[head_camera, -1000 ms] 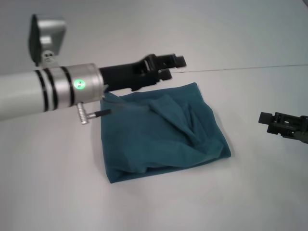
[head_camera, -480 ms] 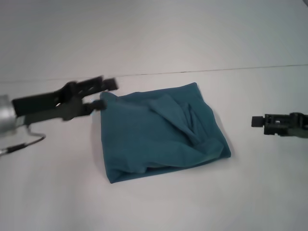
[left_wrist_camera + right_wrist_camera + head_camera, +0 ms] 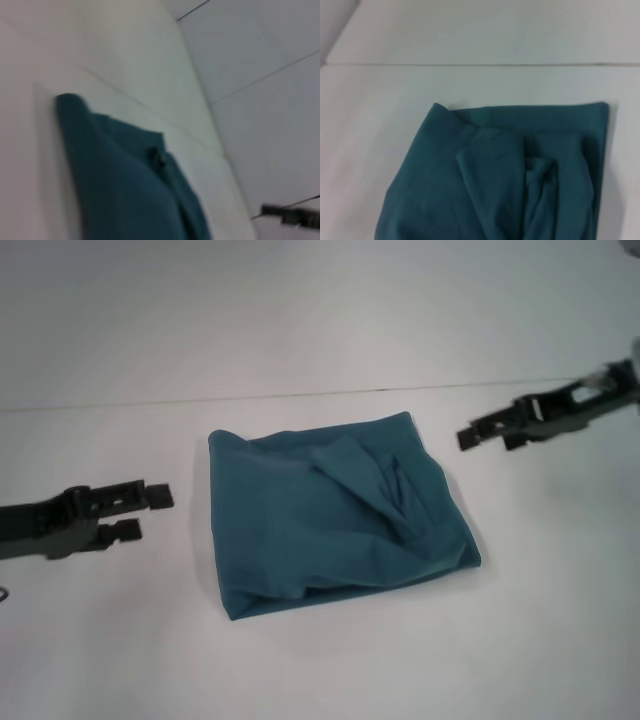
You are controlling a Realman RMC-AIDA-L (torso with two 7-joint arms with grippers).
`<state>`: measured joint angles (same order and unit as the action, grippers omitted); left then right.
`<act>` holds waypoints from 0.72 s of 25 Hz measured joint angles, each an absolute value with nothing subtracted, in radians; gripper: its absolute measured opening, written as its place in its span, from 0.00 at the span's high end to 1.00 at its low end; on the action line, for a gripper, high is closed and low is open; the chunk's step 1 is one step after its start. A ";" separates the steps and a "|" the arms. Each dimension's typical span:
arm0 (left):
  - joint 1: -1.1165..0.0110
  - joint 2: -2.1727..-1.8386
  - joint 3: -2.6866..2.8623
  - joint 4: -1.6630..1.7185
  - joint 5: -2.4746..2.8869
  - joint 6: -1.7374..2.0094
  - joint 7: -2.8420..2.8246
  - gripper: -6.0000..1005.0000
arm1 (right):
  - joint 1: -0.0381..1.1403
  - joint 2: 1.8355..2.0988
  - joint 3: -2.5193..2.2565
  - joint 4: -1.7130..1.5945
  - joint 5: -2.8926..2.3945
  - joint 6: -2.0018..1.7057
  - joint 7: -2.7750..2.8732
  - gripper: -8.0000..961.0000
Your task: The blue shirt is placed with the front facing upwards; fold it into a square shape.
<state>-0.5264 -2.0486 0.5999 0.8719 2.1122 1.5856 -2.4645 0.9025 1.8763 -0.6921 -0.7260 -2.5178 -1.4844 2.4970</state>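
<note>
The blue shirt point(image 3: 340, 515) lies folded into a rough square in the middle of the white table, with a few creased folds on top; its lettering and collar tag are hidden. It also shows in the left wrist view point(image 3: 125, 185) and the right wrist view point(image 3: 505, 175). My left gripper point(image 3: 150, 512) is open and empty, low over the table to the left of the shirt, apart from it. My right gripper point(image 3: 487, 438) is open and empty, just beyond the shirt's far right corner, not touching it. It shows far off in the left wrist view point(image 3: 292, 216).
The white table point(image 3: 320, 660) carries only the shirt. A thin dark seam line point(image 3: 300, 395) runs across the table behind the shirt.
My left gripper has opened and drawn back to the left and nearer. My right gripper has moved farther away and in towards the shirt's far right corner.
</note>
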 joint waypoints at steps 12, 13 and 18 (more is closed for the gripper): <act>-0.558 -2.094 0.641 0.864 2.256 1.487 -2.500 0.08 | 0.960 1.926 -0.761 -0.762 -2.547 -1.417 2.569 0.04; -0.566 -2.097 0.663 0.853 2.262 1.454 -2.515 0.08 | 0.958 1.923 -0.761 -0.764 -2.543 -1.418 2.569 0.04; -0.629 -2.098 0.768 0.761 2.270 1.308 -2.549 0.08 | 0.952 1.916 -0.752 -0.765 -2.537 -1.421 2.569 0.04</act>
